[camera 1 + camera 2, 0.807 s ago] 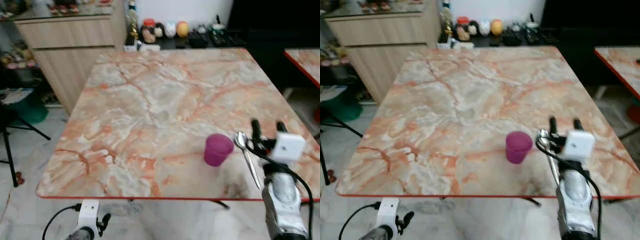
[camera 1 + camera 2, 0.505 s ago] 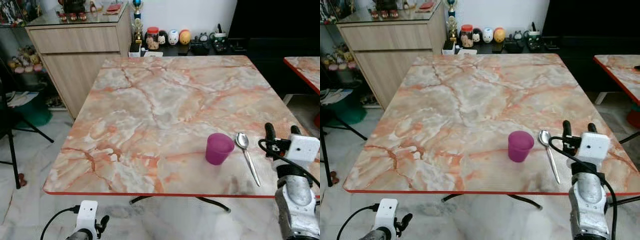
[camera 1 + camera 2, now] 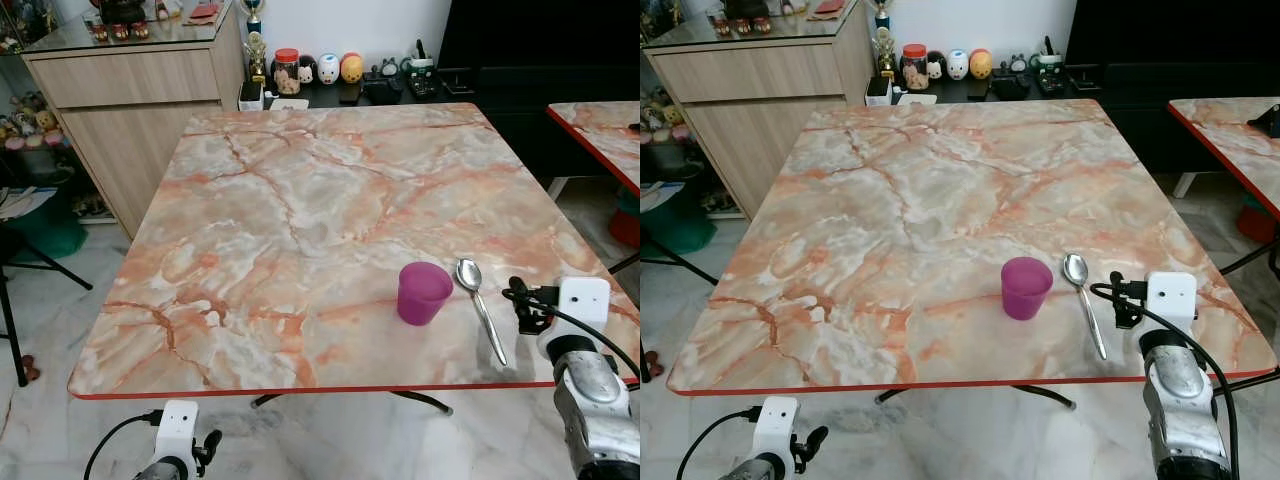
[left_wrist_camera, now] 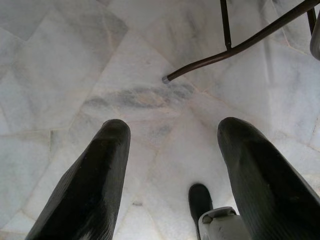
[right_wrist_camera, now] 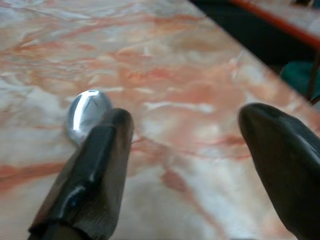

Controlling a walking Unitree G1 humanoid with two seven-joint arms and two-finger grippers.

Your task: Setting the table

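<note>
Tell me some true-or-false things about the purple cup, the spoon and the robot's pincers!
1. The purple cup stands upright on the marble table. True.
2. The spoon is inside the cup. False: it lies flat on the table, to the cup's right and apart from it.
3. The right pincer is holding the spoon. False: it is open and empty, with the spoon's bowl just beyond one finger.
4. The left pincer hangs open over the floor. True.
5. The spoon's bowl points toward the far side of the table. True.
</note>
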